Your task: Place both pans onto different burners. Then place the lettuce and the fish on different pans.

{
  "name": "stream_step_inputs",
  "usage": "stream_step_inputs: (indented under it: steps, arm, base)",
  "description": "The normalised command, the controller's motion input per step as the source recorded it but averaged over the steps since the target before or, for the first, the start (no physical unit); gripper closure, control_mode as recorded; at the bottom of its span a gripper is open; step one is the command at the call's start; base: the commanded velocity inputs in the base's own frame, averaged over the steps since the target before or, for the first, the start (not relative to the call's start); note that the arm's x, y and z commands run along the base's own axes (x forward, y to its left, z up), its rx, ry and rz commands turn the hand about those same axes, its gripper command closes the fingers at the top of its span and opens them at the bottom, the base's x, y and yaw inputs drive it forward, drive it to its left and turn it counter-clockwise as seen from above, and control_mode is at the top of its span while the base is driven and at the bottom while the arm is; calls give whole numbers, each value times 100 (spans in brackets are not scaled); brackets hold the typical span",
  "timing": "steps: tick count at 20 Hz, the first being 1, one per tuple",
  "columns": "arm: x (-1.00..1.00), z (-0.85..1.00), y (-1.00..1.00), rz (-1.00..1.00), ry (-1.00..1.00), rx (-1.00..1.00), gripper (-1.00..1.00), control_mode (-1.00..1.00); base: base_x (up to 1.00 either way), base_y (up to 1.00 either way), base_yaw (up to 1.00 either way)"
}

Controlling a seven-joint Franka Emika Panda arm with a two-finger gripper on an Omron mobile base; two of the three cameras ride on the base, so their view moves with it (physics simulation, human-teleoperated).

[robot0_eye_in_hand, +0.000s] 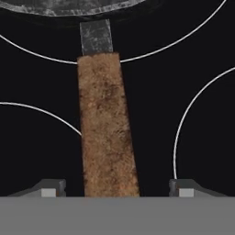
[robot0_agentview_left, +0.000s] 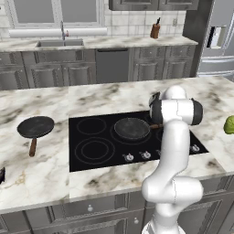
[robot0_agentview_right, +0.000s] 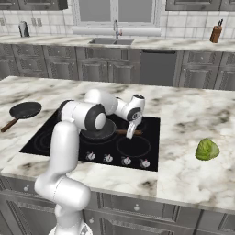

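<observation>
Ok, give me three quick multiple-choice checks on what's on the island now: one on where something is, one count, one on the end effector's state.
1. Where does the second pan sit?
A. on the cooktop
B. on the marble counter left of the cooktop
C. in the sink

2. How many pans are on the cooktop?
A. none
B. one
C. two

3. How is the end effector set at the wooden handle of the pan on the burner?
A. open, fingers apart on either side of it
B. clamped on it
C. shut above it

Answers:
1 B, it rests on the marble in both base views.
2 B, a single pan sits on the middle burner ring.
3 A, the hand view shows clear gaps between each fingertip and the handle.
</observation>
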Motion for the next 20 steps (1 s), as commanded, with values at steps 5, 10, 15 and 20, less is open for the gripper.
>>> stream_step_inputs:
  steps: [5, 10, 15, 20]
  arm:
    - [0, 49, 0, 0, 0, 0, -100, -100]
    - [0, 62, -2, -3, 1, 0, -100, -100]
    - [-1, 54, -9, -11, 4, 0, -100, -100]
    - [-12, 55, -15, -22, 7, 0, -100, -100]
  base:
    - [0, 0, 0]
    - [0, 0, 0]
    - [0, 0, 0]
    - [0, 0, 0]
